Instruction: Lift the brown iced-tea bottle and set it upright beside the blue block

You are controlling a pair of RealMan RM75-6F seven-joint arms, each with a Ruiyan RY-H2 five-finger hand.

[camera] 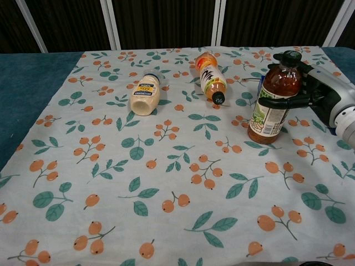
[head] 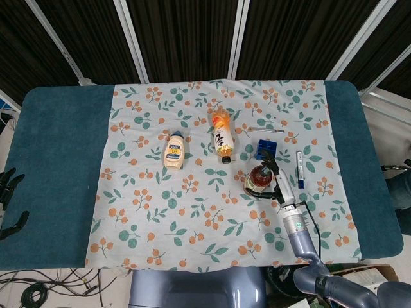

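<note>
Floral cloth (camera: 138,183), upright brown iced-tea bottle (camera: 273,105)

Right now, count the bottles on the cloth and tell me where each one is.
3. The brown iced-tea bottle stands upright in the right robot hand, near the blue block. The orange bottle lies at centre back. The cream squeeze bottle lies to its left.

Brown iced-tea bottle (camera: 273,102) upright, seemingly just beside blue block (head: 264,150).
</note>
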